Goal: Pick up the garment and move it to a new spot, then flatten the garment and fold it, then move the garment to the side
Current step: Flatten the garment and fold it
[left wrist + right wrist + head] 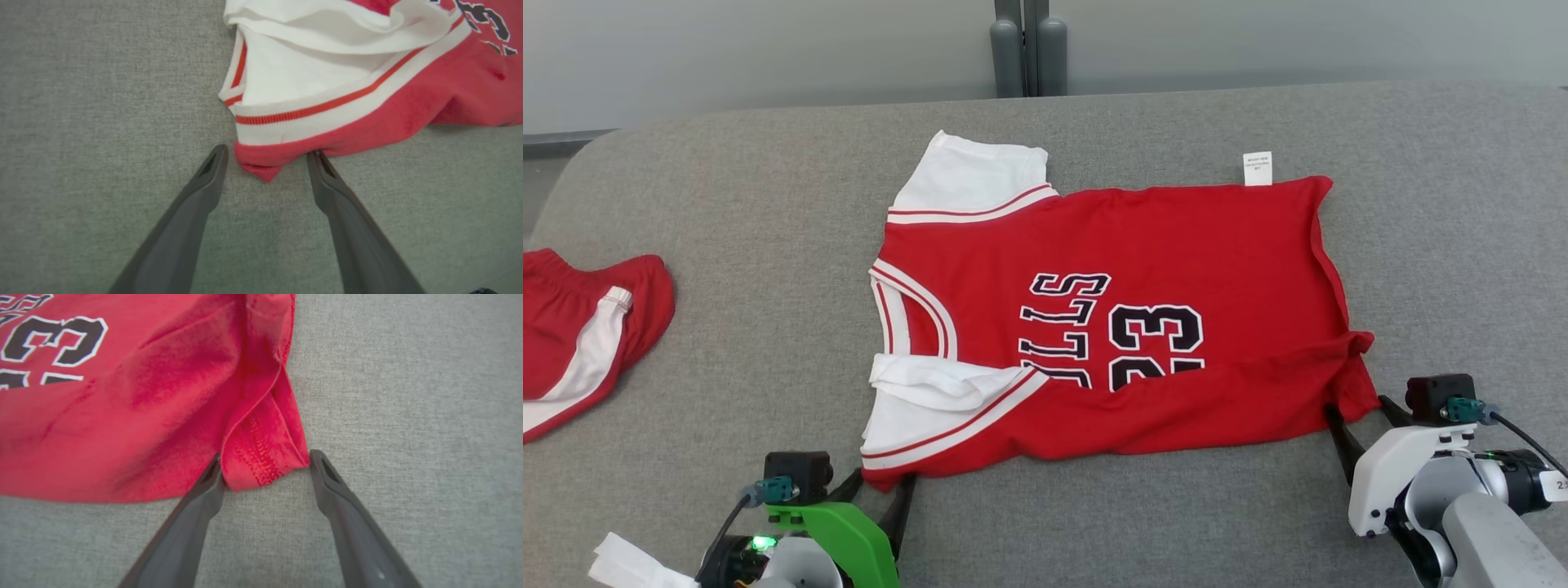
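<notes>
The jersey [1176, 245] lies at the middle of the grey fabric-topped desk [727, 204], collar toward the left edge and hem toward the right edge. Its near long side is folded over the front, covering the lower part of the black "23" print. The far white sleeve [972, 175] lies flat; the near white sleeve [931, 400] is creased. A white label [1258, 168] projects from the far edge of the jersey. The left gripper [882, 490] is open at the near collar-side corner; in the left wrist view the left gripper [267, 152] has this red corner between its spread fingertips, and the right-hand fingertip [316, 157] in that view touches the cloth edge. The right gripper [1364, 416] is open at the near hem corner; in the right wrist view the right gripper [265, 455] straddles the stitched hem corner, both fingertips against the cloth. Red shorts [580, 327] with a white stripe lie at the left edge of the desk, well apart from the jersey.
</notes>
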